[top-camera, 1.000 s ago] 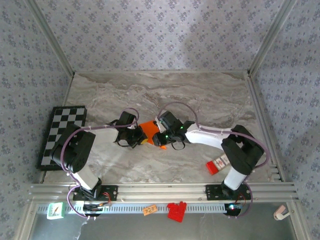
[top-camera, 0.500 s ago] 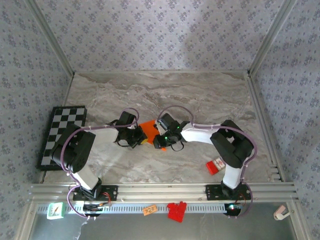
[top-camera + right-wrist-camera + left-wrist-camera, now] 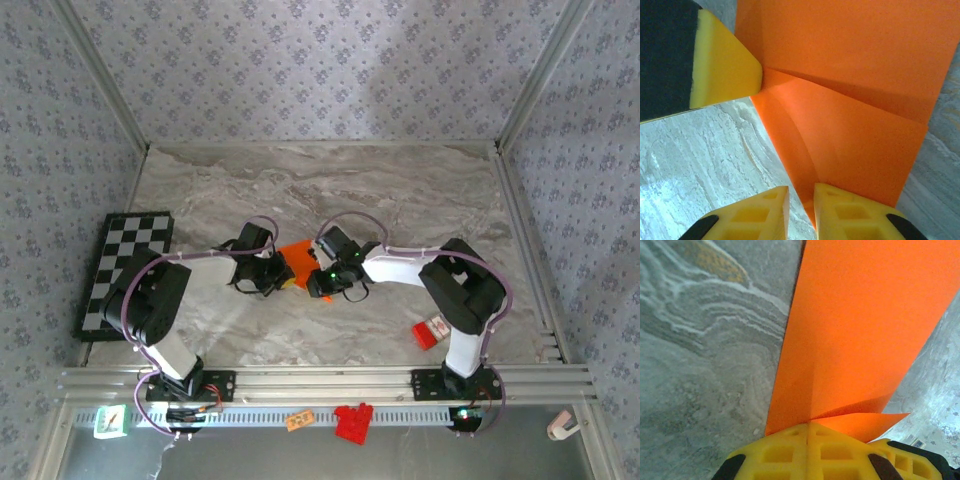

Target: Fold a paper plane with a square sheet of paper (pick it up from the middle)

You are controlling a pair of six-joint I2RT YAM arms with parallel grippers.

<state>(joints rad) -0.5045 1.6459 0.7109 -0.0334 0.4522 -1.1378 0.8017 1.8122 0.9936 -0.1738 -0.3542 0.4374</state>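
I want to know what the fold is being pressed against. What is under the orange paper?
The marble tabletop shows beside and beneath the square sheet of paper. The left end effector holds it; the right one is part open at its edge. What is directly beneath its middle is covered by the sheet.

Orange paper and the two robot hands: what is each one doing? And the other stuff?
Orange paper: partly folded, held by the left gripper.
Left gripper: shut on the paper.
Right gripper: part open at the paper's edge.
Checkerboard: flat at the table's left edge.
Red-and-white box: lying near the right arm.
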